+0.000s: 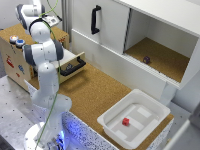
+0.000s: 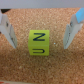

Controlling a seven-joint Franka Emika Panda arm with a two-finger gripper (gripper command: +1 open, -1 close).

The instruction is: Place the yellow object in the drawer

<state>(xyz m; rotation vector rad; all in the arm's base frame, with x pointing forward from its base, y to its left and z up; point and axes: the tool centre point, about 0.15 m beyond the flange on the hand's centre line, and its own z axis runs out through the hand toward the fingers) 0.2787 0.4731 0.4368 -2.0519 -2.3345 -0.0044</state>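
Claw wide, empty, fingers straddling yellow cube on cork cabinet top, not touching; lined up for side pinch. Drawer pulled open nearby, ready to receive cube.

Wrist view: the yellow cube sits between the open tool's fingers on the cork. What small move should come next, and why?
Probably lower a little and close. The wrist view shows the cube centred in the open tool, with a finger on each side and neither touching it. It rests on the cork ungrasped, so a grasp has to come before any carry to the drawer.
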